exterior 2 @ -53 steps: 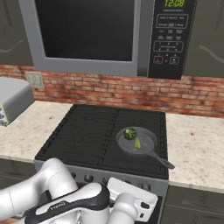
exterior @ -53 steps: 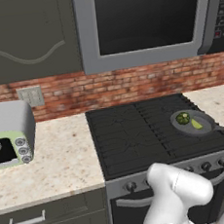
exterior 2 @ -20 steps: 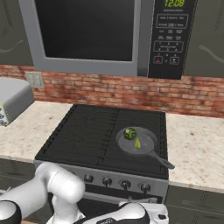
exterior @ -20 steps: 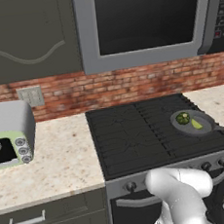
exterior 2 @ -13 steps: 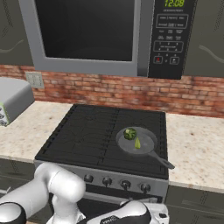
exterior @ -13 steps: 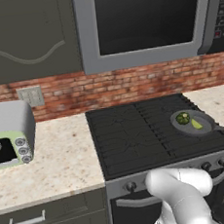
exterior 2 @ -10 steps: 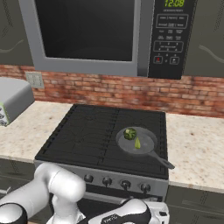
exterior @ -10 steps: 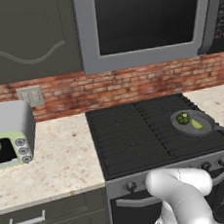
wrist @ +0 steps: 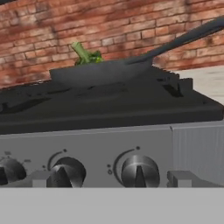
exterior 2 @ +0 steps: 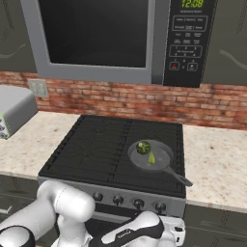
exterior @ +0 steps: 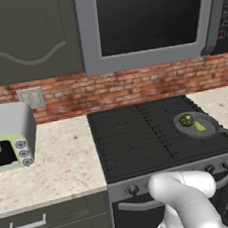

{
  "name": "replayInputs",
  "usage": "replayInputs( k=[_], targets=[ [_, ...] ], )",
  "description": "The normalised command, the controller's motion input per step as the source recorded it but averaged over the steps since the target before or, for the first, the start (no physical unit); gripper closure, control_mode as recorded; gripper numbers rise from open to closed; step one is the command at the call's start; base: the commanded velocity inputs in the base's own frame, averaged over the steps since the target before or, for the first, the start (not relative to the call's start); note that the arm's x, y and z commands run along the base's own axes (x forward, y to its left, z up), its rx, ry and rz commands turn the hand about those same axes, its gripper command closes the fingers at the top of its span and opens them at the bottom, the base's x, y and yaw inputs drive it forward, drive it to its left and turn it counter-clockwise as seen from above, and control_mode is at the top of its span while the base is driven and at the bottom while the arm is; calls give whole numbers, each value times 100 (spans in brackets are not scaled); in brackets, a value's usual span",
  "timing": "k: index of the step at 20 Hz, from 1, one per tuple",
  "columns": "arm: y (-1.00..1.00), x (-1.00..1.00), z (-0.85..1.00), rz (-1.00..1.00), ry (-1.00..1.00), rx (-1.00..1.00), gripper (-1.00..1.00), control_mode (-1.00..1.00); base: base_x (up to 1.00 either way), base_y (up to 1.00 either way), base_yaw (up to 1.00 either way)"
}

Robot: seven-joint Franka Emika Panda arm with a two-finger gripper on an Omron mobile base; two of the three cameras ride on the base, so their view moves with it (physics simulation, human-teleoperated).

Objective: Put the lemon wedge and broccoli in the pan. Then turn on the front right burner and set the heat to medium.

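Moved: arm dropped low to stove front; pan (exterior 2: 150, 157) unchanged
Food: broccoli (exterior 2: 143, 147), lemon wedge (exterior 2: 151, 157) in pan, centre-right
Jaws: apart, empty
Knob (wrist: 139, 171): rigid, smooth; pinch across rim, lower centre

A glossy white robot arm (exterior 2: 62, 205) built of thick, rounded tube sections, its smooth shells catching soft grey shading along the curves. Dark, near-black bands mark the joints between the white segments. A black section low on the arm carries small white lettering, too small to read. From the other side, the same arm (exterior: 187, 198) shows as a bulbous white elbow.
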Motion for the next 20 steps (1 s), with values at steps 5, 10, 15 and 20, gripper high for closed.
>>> replayInputs(
  k=[5, 10, 15, 20],
  targets=[
    [0, 16, -30, -2, 0, 0, -100, -100, 0, 0, 0],
    [-1, 12, -32, 0, 0, 0, -100, -100, 0, 0, 0],
    [-5, 6, -20, 0, 0, 0, -100, -100, 0, 0, 0],
    [-8, 6, 0, 0, 0, 0, -100, -100, 0, 0, 0]
  ],
)
